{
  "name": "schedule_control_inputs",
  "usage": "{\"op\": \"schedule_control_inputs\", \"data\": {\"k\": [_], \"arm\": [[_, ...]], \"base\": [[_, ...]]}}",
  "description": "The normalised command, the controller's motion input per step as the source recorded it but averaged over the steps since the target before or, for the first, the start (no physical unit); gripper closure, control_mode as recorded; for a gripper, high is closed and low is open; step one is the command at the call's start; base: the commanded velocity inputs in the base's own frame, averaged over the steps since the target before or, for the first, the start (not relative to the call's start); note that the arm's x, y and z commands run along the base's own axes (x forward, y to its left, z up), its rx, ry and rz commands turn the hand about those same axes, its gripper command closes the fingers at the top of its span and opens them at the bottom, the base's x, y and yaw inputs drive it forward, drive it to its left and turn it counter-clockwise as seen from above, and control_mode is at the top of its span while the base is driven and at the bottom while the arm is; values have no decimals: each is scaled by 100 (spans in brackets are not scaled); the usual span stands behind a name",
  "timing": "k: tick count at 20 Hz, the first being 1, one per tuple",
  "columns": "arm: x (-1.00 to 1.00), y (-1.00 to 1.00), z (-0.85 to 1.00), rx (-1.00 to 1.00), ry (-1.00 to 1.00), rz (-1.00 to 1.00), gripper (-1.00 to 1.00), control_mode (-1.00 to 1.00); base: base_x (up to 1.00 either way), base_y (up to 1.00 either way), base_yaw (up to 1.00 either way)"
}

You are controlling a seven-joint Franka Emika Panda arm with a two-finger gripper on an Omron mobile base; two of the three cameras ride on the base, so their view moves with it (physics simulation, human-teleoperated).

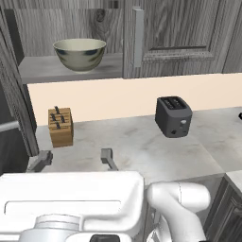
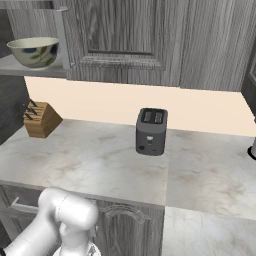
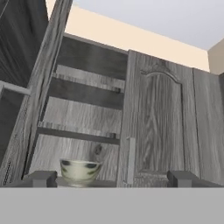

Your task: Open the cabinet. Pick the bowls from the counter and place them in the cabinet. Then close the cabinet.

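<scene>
Hand view: the gripper is seen spread wide and empty, with a bowl resting ahead between its fingertips on the shelf of the cabinet, whose left door is swung open.

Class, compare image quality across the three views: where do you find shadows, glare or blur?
Left base view: even flat light, faint shadow beside the toaster. Right base view: no glare on the counter. Hand view: bowl slightly soft, shelves shaded dark.
</scene>
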Motion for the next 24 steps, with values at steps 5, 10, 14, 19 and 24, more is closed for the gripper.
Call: {"op": "schedule_control_inputs", "data": {"k": [5, 10, 14, 19, 24], "arm": [[27, 30, 0, -1, 0, 0, -100, -100], [25, 25, 0, 0, 0, 0, -100, -100], [13, 48, 0, 0, 0, 0, -100, -100], [12, 15, 0, 0, 3, 5, -100, -100], [25, 14, -2, 0, 8, 8, -100, -100]], "base": [[0, 0, 0], [0, 0, 0], [0, 0, 0], [0, 0, 0], [0, 0, 0]]}}
